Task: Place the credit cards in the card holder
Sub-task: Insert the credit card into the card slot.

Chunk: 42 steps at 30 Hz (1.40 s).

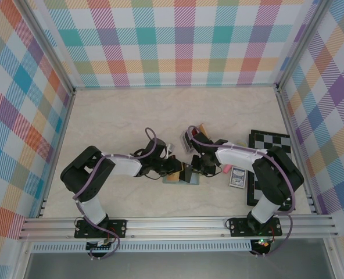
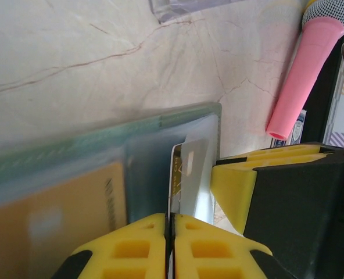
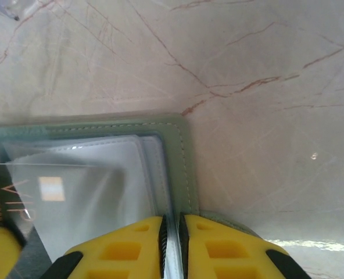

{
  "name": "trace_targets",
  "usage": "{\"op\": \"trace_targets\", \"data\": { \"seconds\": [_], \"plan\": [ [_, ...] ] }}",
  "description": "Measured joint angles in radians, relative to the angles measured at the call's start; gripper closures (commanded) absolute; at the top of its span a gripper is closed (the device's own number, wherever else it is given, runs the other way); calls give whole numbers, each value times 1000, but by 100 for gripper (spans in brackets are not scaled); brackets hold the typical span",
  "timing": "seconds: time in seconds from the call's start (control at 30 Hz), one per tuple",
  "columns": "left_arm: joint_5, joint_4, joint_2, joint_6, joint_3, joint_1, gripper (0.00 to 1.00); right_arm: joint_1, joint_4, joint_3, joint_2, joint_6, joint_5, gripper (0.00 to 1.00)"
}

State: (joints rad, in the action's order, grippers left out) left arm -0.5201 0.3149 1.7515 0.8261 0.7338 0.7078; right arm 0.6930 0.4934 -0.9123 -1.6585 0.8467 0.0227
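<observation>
At the card holder [image 3: 186, 165], your left gripper [image 2: 172, 224] pinches a black card [image 2: 194, 168] partway inside its clear pocket [image 3: 140, 157] while your right gripper [image 3: 172, 224] clamps the holder's edge; next, push deeper.

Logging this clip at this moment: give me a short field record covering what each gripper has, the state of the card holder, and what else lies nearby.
left gripper: jaws shut on a credit card, seen edge-on, its far end at the holder's sleeves
right gripper: jaws shut on a clear sleeve at the card holder edge
card holder: lying open on the table, between the two grippers
already inside: an orange card, apparently behind a sleeve
nearby: pink stick, blue card box, chessboard
</observation>
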Motion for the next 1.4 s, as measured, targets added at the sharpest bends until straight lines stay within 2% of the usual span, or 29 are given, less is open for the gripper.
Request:
{"op": "trace_targets", "data": {
  "seconds": [0.23,0.4,0.6,0.77,0.8,0.93,1.13,1.2,1.4],
  "plan": [
    [59,16,19,73,11,28,76,-6,-50,39,26,37,12,83],
    [96,53,21,131,8,44,75,-6,-63,50,35,60,11,82],
    [146,19,-21,139,-8,47,70,-12,-63,50,35,62,16,82],
    [172,-28,-58,127,-14,47,75,-12,-63,50,35,62,16,82],
    [173,-31,-59,127,-14,47,81,-12,-63,50,35,62,17,82],
    [174,-40,-59,122,-17,48,91,-13,-64,50,35,62,20,82],
    [174,-45,-59,122,-24,48,96,-13,-64,50,35,62,21,82],
    [174,-41,-59,129,-29,48,100,-14,-66,52,35,62,23,82],
    [201,37,-73,198,-92,49,100,-19,-86,67,42,66,35,82]
  ]
}}
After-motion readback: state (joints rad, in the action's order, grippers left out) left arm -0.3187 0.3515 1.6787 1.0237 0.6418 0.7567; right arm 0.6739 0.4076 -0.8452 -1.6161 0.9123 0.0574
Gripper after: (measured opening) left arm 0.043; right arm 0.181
